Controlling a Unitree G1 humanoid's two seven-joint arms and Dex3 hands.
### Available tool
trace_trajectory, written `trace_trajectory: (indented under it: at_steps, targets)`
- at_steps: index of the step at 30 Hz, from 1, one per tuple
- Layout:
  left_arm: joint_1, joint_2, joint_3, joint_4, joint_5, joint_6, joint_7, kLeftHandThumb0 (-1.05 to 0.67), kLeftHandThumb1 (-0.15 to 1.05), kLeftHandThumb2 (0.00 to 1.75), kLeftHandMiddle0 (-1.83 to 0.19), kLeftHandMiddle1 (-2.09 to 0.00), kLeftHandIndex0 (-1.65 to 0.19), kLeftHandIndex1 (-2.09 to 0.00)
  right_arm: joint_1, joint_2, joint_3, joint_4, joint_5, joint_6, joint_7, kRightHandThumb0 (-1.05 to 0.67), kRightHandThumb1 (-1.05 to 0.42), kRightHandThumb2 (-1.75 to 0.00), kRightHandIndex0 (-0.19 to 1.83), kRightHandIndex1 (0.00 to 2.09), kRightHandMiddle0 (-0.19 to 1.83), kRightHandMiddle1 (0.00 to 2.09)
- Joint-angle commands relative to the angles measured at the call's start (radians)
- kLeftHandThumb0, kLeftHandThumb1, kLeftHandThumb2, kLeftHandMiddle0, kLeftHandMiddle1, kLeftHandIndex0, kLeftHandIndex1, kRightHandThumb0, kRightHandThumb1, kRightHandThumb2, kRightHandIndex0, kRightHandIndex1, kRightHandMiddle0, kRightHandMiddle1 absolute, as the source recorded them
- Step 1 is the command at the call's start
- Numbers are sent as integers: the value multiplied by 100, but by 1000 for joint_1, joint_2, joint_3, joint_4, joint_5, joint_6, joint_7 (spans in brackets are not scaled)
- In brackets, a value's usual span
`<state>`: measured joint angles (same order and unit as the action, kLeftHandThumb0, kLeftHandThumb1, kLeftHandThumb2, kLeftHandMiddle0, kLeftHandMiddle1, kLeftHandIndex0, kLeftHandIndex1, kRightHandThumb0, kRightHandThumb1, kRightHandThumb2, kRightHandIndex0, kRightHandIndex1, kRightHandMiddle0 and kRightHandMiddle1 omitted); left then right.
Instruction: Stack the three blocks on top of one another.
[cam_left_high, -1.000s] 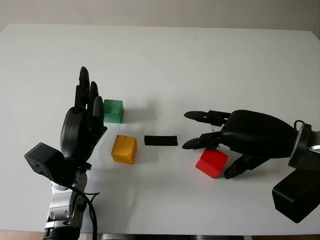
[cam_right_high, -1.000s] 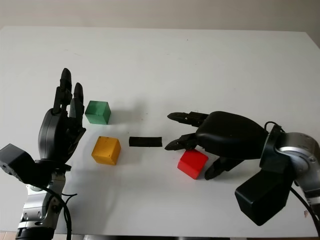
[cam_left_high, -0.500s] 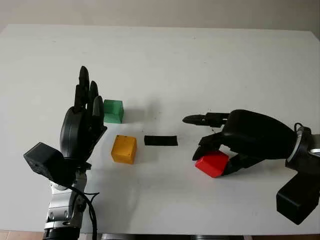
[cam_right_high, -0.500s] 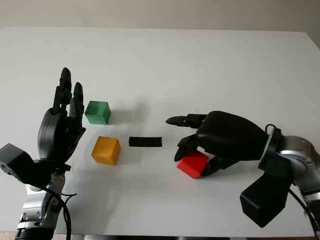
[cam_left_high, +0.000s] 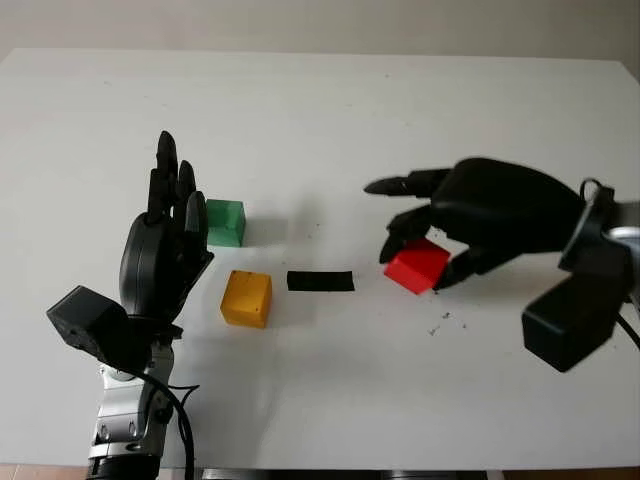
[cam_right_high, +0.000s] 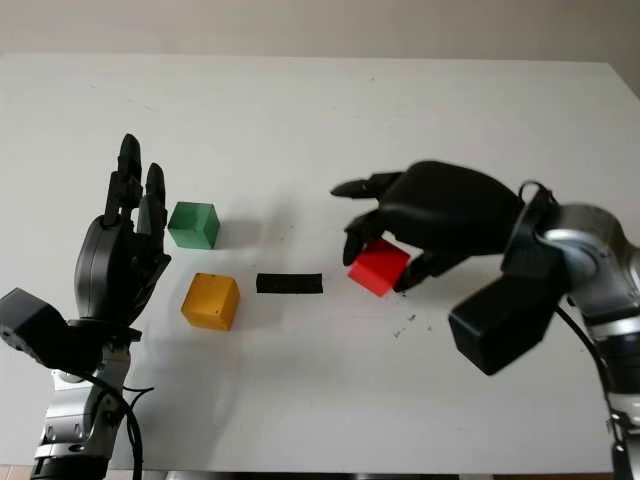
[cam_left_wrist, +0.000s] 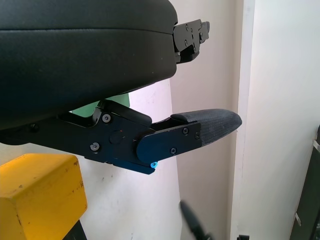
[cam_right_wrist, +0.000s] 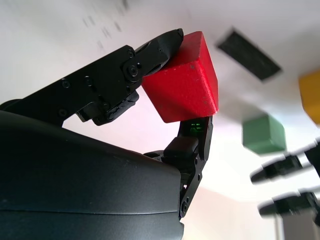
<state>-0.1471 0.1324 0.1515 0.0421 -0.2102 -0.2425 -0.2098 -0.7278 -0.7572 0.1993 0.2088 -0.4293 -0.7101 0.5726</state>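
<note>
Above the white desk, right of centre, the right robot hand is clamped on the red block, with fingers pressing it from opposite sides, as the right wrist view also shows. A second ago that block sat on the desk lower down and nearer the robot, with the hand only arched over it; half a second ago the fingers had closed on it, and now block and hand have come up and travelled away from the robot and a little toward the middle, so the block hangs tilted, clear of the surface, with faint dark specks on the desk below and to its right. The left robot hand stands open and upright at the left, in the same place as before, holding nothing. Nothing else has shifted. Three blocks are in sight, one of each colour: the red one in the grasp, a green block just beside the left hand's fingers, and a yellow block nearer the robot than the green one, apart from it. One flat black strip lies on the desk between the yellow block and the red one, touching neither. No block sits on another yet.
</note>
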Motion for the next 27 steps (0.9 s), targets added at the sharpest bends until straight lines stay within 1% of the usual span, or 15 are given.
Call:
trace_trajectory:
  at_steps: [1, 4, 9, 11, 14, 17, 21, 25, 27]
  targets:
    - [4, -5, -5, 4, 5, -5, 0, -66, 105, 62, 19, 0, 19, 0, -86, 47, 32, 48, 9, 24, 20, -37, -87, -5, 35, 7, 85, 67]
    - [5, -8, -8, 2, 11, -9, 6, -66, 105, 62, 19, 0, 19, 0, -155, 105, 66, 126, 17, 39, 35, -38, -86, -5, 36, 7, 79, 76]
    - [6, -13, -10, -8, 12, 2, 16, -66, 105, 62, 19, 0, 19, 0, -222, 181, 105, 222, 31, 58, 67, -41, -92, -6, 31, 4, 58, 105]
    - [3, -10, -10, 1, 13, -7, 10, -66, 105, 62, 19, 0, 19, 0, -231, 223, 117, 268, 42, 61, 65, -41, -93, -6, 31, 4, 56, 109]
    - [4, -19, -11, 6, 19, -19, 18, -66, 105, 62, 19, 0, 19, 0, -233, 259, 132, 323, 41, 44, 52, -42, -92, -5, 30, 4, 54, 112]
    - [6, -20, -11, 4, 21, -23, 20, -65, 105, 61, 19, 0, 19, 0, -238, 272, 152, 353, 21, 36, 54, -44, -93, -6, 29, 4, 52, 115]
    - [5, -15, -11, -3, 20, -14, 19, -66, 105, 62, 19, 0, 19, 0, -230, 275, 173, 363, 17, 56, 82, -43, -94, -6, 28, 4, 50, 114]
    - [4, -14, -8, 3, 10, -17, 9, -66, 105, 61, 19, 0, 19, 0, -221, 274, 184, 364, 16, 80, 110, -41, -93, -5, 26, 3, 49, 112]
    - [4, -14, -8, 6, 11, -20, 7, -66, 105, 61, 19, 0, 19, 0, -215, 269, 191, 368, 9, 70, 110, -40, -93, -5, 26, 3, 52, 106]
